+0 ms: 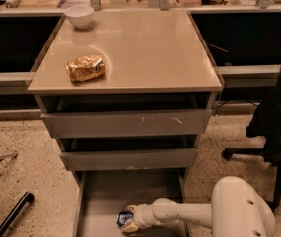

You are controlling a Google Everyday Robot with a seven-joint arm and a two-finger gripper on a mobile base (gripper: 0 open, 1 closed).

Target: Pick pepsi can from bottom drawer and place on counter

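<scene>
The pepsi can (124, 217), small and blue, lies on the grey floor of the open bottom drawer (105, 194) near its front. My gripper (129, 218) reaches in from the right on a white arm, and its cream fingers (130, 226) sit right against the can's right side, one above and one below it. The counter (145, 53) is the glossy beige top of the grey cabinet, higher in view.
A golden-brown snack bag (85, 68) lies on the counter's left side and a white bowl (79, 15) stands at its back left. The two upper drawers (127, 122) stick out above the bottom one. A black office chair (278, 127) stands to the right. A black bar (13, 214) lies on the floor at left.
</scene>
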